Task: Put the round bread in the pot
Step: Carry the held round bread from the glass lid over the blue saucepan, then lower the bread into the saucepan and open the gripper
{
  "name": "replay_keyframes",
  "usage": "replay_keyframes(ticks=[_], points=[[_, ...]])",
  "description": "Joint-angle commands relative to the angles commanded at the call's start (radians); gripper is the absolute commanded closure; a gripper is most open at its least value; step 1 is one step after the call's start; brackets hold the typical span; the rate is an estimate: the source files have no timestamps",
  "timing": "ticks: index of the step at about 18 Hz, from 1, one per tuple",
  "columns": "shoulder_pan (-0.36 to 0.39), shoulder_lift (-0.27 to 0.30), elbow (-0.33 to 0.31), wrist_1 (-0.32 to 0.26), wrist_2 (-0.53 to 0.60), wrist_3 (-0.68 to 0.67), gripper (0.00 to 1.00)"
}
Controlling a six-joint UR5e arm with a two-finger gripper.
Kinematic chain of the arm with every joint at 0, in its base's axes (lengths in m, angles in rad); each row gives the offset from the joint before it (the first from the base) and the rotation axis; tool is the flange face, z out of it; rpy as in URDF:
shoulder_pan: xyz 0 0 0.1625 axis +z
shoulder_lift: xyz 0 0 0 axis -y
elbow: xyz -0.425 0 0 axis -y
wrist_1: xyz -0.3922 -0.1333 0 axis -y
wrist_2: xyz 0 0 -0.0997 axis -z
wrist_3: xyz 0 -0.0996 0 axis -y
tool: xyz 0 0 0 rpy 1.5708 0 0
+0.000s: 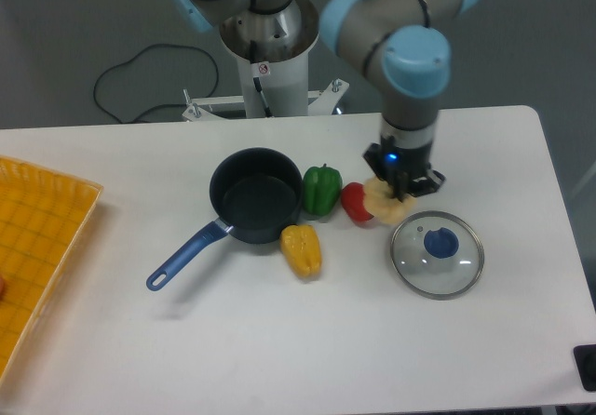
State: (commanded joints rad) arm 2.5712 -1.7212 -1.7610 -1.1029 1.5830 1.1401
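A white table [279, 341] seen from above and in front, with one grey and blue robot arm reaching down from the back. Its hand [399, 190] is closed on the bread [387, 203], a pale lobed bun that hangs beneath it, well above the table. The bread overlaps the right side of a red pepper [355, 201] from this angle; whether they touch cannot be told.

The pot [254, 194] stands to the left of the hand, dark and round, open and with nothing in it. Its blue handle [186, 255] points toward the front left, away from the hand. Between hand and pot lie the red pepper and a green pepper [322, 190], the green one right against the pot's rim. A yellow pepper [302, 250] sits just in front of the pot. So the carry runs leftward, and the bread likely needs to pass over the two peppers to reach the pot's mouth.

A glass lid [436, 253] with a blue knob lies flat to the front right of the hand. A yellow tray [37, 238] is cut off at the left edge. The fingers are mostly hidden by the wrist and the bread, and the bread's darker top is not visible.
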Motion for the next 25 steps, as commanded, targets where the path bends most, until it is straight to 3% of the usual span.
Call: replay_keyframes(ticks=[6,9,12,15,17,19,21,22,25], points=[[-0.195,0.044,-0.067,0.015,0.012,-0.163,1.00],[-0.256,0.058,-0.093,0.015,0.049,-0.184,1.00],[-0.273,0.075,-0.162,0.024,0.083,-0.201,1.00],[-0.275,0.095,-0.245,0.087,0.100,-0.200,1.00],[-0.276,0.103,-0.270,0.095,0.101,-0.200,0.99],[-0.287,0.100,-0.270,0.095,0.101,-0.201,0.92],[-0.289,0.097,-0.268,0.097,0.101,-0.201,0.74],[-0.289,0.092,-0.261,0.097,0.100,-0.201,0.59],[-0.289,0.075,-0.247,0.097,0.100,-0.201,0.42]])
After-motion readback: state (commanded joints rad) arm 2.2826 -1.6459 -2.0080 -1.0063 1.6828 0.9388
